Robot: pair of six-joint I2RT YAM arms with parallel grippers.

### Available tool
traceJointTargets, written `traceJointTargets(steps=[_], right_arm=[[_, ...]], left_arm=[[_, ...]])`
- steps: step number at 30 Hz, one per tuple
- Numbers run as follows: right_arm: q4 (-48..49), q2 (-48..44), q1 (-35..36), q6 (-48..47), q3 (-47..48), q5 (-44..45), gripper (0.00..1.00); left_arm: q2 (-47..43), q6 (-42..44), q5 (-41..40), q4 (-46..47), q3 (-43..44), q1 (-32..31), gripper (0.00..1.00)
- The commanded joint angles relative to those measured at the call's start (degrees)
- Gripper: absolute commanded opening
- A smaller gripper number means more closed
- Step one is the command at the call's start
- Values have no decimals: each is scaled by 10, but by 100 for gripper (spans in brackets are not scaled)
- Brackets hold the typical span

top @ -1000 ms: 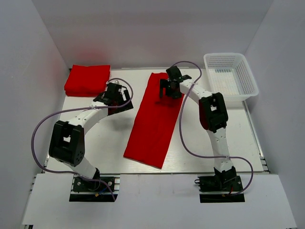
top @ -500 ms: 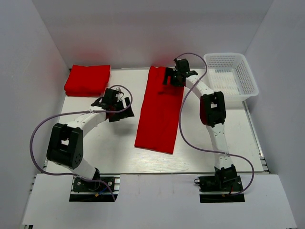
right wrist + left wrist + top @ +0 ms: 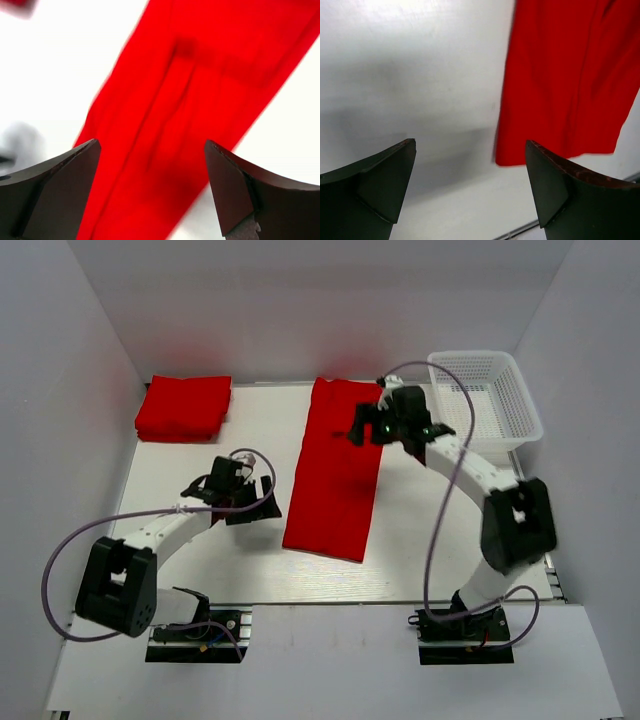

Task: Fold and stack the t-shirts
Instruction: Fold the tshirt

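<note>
The long red t-shirt [image 3: 335, 475] is laid flat in the middle of the surface [image 3: 430, 530]. A folded red pile [image 3: 183, 407] is seen far left. The left end effector [image 3: 469, 145] and right end effector [image 3: 150, 145] are spread wide, and nothing is held. The cloth looks soft, light and floppy, so it is best pinched at its near corners.

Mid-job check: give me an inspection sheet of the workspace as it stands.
Surface: white table, no spills seen.
Job's things: one red shirt folded into a long strip, flat at centre; folded red stack at far left corner.
Clutter: white basket far right, nothing seen inside.
Grippers: left gripper open over bare table beside the strip's near corner; right gripper open above the strip's far part, empty.
Cables: purple cables loop off both arms, none on cloth.
Surroundings: white walls; nothing else seen.
</note>
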Motion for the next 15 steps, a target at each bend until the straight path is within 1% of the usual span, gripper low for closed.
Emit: traceJointTargets(steps=[1,2,3,4,5,6,7,8,11,15], right_arm=[[46,-117,20,50,-161,15,90],[51,-140,35,82,-215,13,90],[51,-161,40,91,-270,-5,90],[51,-216,48,102,-293,-15,90],[51,-233,56,135,-341,-27,90],[51,-267,60,146,-361,-55,90],[52,-301,68,156,-419,-72,90],[50,-315,74,178,-434,-79,90],[29,-389,87,203,-484,-107,90],[22,-409,108,225,-522,-113,90]], left_arm=[[-59,14,39,31,-45,-10,100],[-65,14,39,31,-55,-16,100],[-71,14,52,31,-63,-23,100],[-71,14,63,45,-70,-23,100],[-71,14,71,54,-87,-31,100],[-71,8,78,73,-94,-31,100],[-71,8,78,80,-100,-39,100],[-71,8,78,85,-105,-48,100],[-71,8,78,96,-113,-62,100],[-39,8,65,120,-113,-76,100]])
